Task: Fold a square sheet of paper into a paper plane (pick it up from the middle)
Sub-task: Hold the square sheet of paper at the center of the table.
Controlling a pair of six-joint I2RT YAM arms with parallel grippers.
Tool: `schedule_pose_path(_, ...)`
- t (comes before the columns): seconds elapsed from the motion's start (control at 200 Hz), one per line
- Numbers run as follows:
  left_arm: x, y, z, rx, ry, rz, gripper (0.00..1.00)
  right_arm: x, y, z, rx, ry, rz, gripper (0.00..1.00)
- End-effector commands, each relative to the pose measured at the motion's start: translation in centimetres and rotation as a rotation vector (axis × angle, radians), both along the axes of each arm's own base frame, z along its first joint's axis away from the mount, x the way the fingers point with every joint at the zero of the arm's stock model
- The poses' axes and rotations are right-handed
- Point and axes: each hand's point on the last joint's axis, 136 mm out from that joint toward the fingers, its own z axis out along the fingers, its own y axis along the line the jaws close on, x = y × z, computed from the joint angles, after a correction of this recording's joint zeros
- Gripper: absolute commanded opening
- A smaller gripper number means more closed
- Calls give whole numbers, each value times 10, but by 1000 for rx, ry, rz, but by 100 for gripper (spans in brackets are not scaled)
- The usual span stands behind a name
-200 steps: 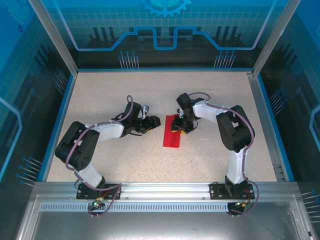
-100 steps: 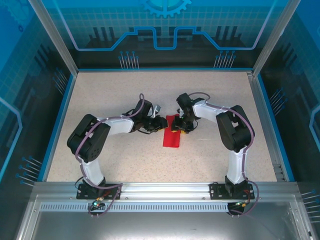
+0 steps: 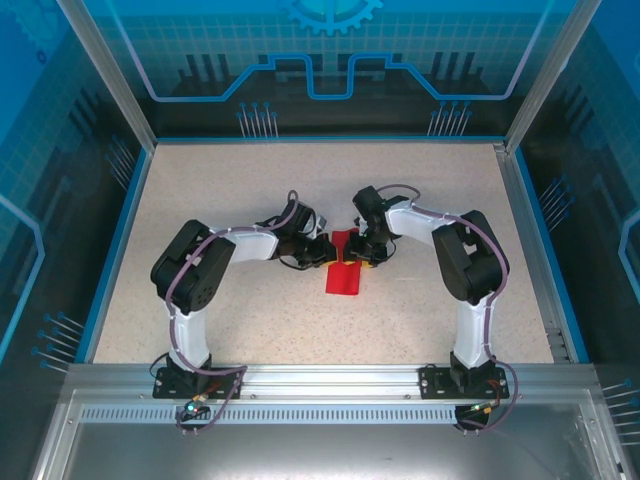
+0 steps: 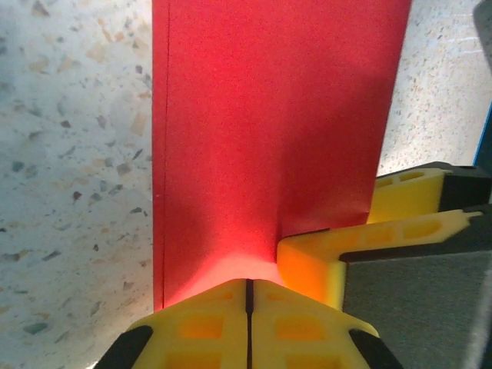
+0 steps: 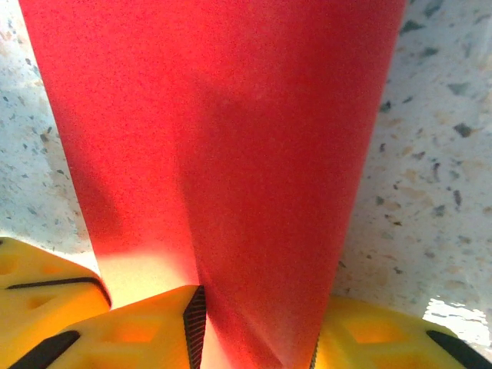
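- Square sheet of paper point(image 3: 343, 278) lies about the middle of the table point(image 3: 200, 200), well clear of every edge. It shows as a narrow red strip running far to near. A second edge line along one long side in the left wrist view suggests it is already doubled over.
- Both grippers meet about halfway along the strip, one from each side.
- Left gripper point(image 3: 328, 250): jaws pressed together. In its wrist view the closed tips point(image 4: 247, 286) sit right on the sheet's point(image 4: 269, 115) face. Looks like a press on the paper, and I can't see paper between the pads.
- Right gripper point(image 3: 361, 252): fingers stand apart, astride the strip. In its wrist view a raised ridge of paper point(image 5: 215, 115) runs between them point(image 5: 257, 327). Whether they squeeze it or only flank it, I cannot tell.
- One right finger point(image 4: 323, 254) lies just beside the left tips, touching or nearly so.
- Step in hand, as I read it: securing the middle so the next fold can be made.
- To do it well:
  - lift only slightly, since thin paper will sag or tear if dragged;
  - keep the two layers aligned so the long edges stay matched;
  - let one gripper hold while the other moves, with no opposing pulls;
  - watch the crowded fingertips, because a bump there would skew the crease.
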Motion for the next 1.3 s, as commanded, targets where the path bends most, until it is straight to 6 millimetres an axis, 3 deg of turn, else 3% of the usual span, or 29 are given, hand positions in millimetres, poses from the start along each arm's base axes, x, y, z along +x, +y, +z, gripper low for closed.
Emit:
schedule_pose_path(0.0,-6,-1,-7,30,33,-26,7,-54,-32,-66,-181,202,16,39)
schedule_pose_path(0.39,-16,11,-24,102,75,-20,6,-57,-31,-70,-186,211,15,38)
schedule_pose_path(0.605,-14,11,-16,102,56,-17,5,-59,-30,-73,-189,216,27,40)
schedule_pose_path(0.935,-7,3,18,34,-18,-29,6,-63,-32,-79,-205,225,32,41)
schedule_pose_path(1.296,-9,1,10,28,3,-29,6,-65,-32,-82,-218,233,37,43)
